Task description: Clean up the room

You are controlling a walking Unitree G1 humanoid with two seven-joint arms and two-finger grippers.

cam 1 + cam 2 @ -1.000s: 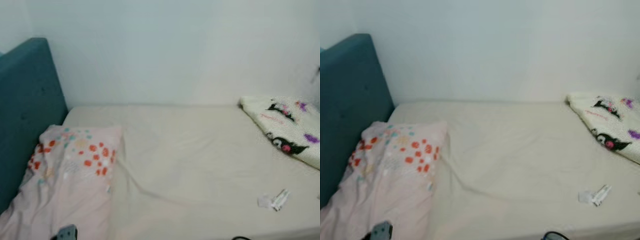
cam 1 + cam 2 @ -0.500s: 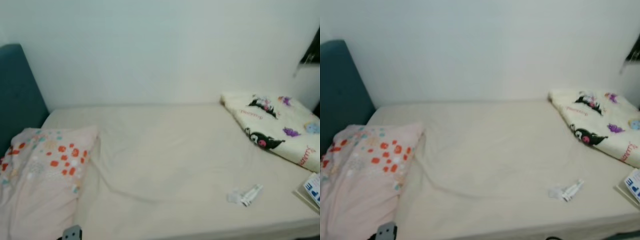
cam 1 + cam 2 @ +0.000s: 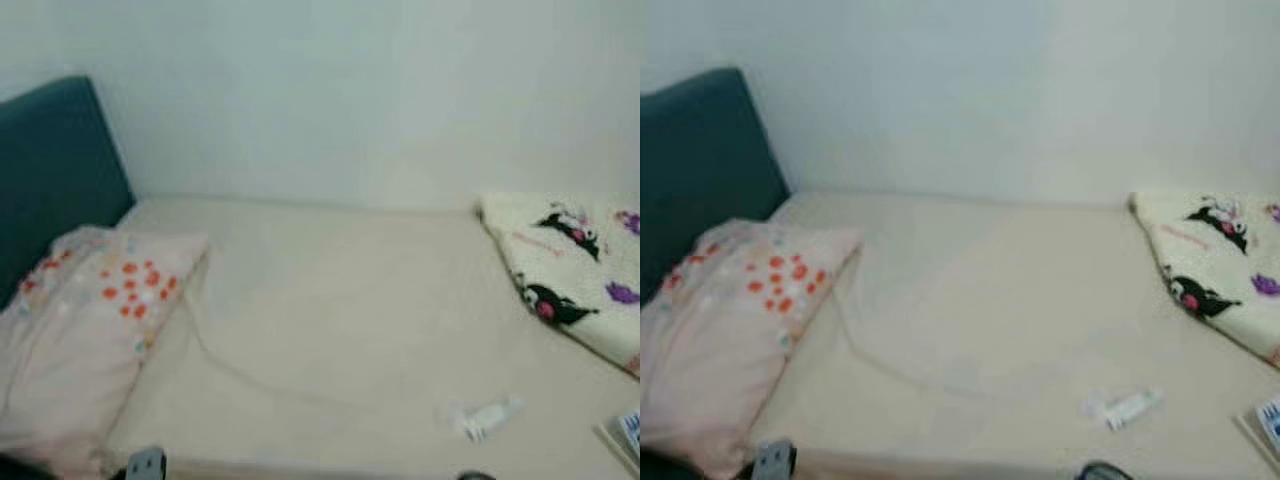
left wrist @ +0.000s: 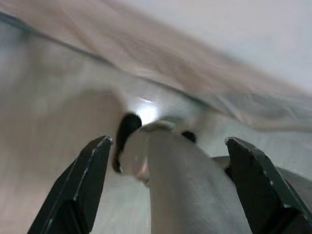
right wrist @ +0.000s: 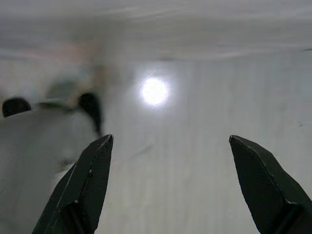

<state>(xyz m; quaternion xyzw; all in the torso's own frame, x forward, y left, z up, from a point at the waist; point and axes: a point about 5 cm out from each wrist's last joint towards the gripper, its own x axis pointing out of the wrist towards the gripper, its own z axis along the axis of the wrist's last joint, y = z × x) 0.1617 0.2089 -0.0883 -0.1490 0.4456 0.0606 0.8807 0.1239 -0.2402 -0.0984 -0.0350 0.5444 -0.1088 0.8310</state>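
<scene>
Since half a second ago the whole view has swung back toward the left, so more of the teal headboard (image 3: 55, 170) shows and the blanket sits nearer the right edge; that is the camera turning, and nothing on the bed itself has shifted.

No box, bin or basket stands anywhere here. What needs tidying lies loose on the cream bed (image 3: 340, 300): a small crumpled white wrapper (image 3: 480, 417) near the front edge, on the right half, well apart from everything else. It looks like a torn packet, too blurred to read.

At the left a pink pillow (image 3: 90, 330) with orange and red flowers leans against the headboard. At the right a folded white blanket (image 3: 570, 270) printed with black cartoon figures lies along the far corner. A corner of a white book with blue print (image 3: 1268, 415) pokes in at the lower right.

Both arms hang low. The left pincer (image 4: 170, 190) has its fingers spread apart over blurred pale floor, as does the right pincer (image 5: 170, 185), with nothing gripped between them.
</scene>
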